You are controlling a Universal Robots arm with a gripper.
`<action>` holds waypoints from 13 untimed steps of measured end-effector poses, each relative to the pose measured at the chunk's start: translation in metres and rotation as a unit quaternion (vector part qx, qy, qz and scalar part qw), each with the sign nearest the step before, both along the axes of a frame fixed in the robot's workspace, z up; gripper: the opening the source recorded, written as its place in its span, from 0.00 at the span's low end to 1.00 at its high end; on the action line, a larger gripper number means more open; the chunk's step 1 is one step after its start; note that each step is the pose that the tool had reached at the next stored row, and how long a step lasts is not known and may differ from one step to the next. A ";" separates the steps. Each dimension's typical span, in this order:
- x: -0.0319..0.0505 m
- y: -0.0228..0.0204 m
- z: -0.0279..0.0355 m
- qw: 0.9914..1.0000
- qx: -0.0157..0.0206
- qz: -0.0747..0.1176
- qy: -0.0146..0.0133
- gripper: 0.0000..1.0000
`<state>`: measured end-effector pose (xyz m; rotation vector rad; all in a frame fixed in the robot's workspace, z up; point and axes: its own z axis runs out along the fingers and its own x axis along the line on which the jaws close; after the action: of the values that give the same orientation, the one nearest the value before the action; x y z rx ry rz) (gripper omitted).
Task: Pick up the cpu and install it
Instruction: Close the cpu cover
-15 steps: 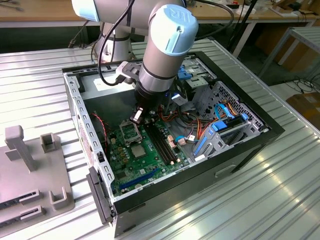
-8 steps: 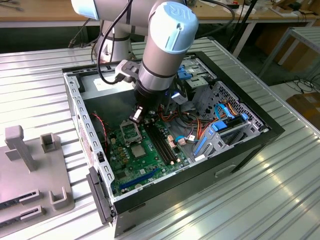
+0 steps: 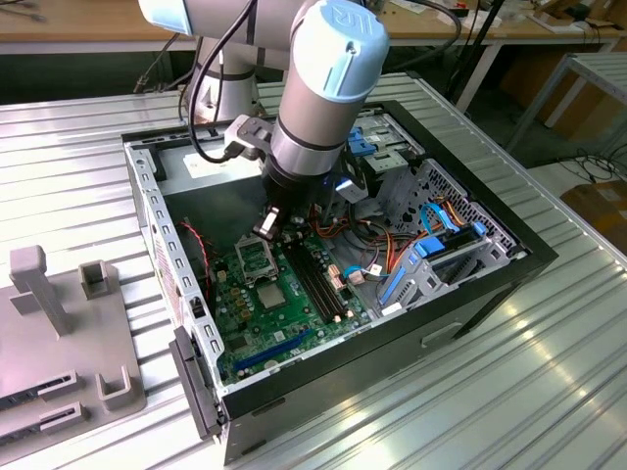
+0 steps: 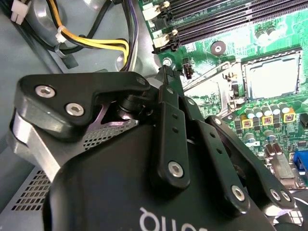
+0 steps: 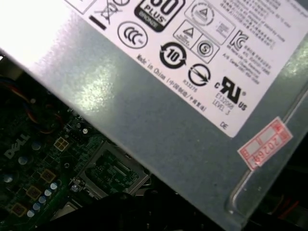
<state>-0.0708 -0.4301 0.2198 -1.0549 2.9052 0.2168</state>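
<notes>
Ribbed metal table [image 3: 509, 392] carries an open computer case [image 3: 534, 259] in the exterior view, with workbenches behind it. The arm descends into the case, and the gripper [image 3: 269, 230] hangs just above the black-and-silver socket frame [image 3: 257, 259] on the green board [image 3: 245, 328]. The cpu [image 3: 272, 294] lies flat on the board just beyond the socket frame, near the gripper but apart from it. Black memory slots [image 3: 318, 279] run alongside the cpu toward the exterior view's right. Blue drive brackets [image 3: 421, 259] and loose cables occupy the far side of the case. A grey fixture [image 3: 44, 304] stands on the table at the exterior view's left.

In the second wrist view, the black gripper [image 4: 165, 77] linkage covers the foreground. Whether it is parted or closed cannot be told, and nothing is seen gripped. The cpu [image 4: 272, 77] sits well clear of the gripper tip, with the open socket frame [image 4: 211, 89] and its lever between the two. The cpu appears as a thin square with a pale silver-tan face and a dark border. A row of small capacitors [image 4: 264, 115] stands just beside it. The memory slots [image 4: 231, 19] and yellow and black cables [image 4: 96, 43] lie farther off.

In the first wrist view, a grey power supply [image 5: 159, 125] bearing a white label fills the upper area. Beside it, the green board [image 5: 33, 168] and the socket frame [image 5: 113, 168] are visible.
</notes>
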 end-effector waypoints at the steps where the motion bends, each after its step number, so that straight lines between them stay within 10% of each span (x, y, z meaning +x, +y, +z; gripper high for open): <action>1: -0.0001 -0.0001 0.0002 1.000 0.000 0.000 0.000 0.11; 13: -0.0004 -0.0005 0.0045 1.000 0.000 0.002 0.000 0.11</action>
<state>-0.0712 -0.4306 0.2243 -1.0605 2.9036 0.2169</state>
